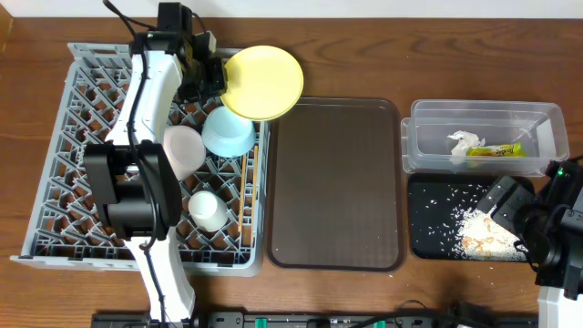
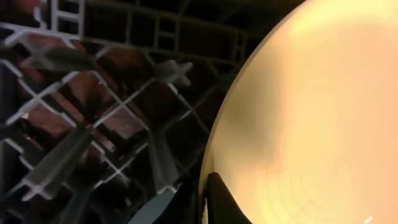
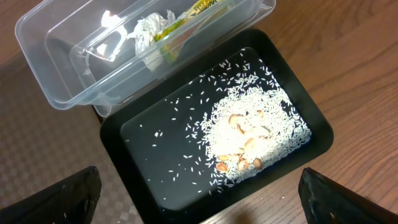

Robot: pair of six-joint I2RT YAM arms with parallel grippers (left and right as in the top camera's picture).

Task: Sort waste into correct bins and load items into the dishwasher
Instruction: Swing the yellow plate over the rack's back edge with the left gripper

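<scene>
Open passage above brown tray (image 1: 335, 182) | dish rack's (image 1: 64, 137) 3 o'clock edge blocked: pink bowl (image 1: 182, 148), blue bowl (image 1: 228, 132), cup (image 1: 208, 210), plate (image 1: 264, 82) | left arm (image 1: 150, 91) overhead

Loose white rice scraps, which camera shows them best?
The right wrist view: the loose white rice scraps lie close and unobstructed in the shallow black rectangular tray. Overhead shows them small. Left wrist shows none.

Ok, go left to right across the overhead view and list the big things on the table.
Dish rack → brown tray → clear tub. The black tray lies directly in front of the tub across the same span, so it gets no separate place.
</scene>
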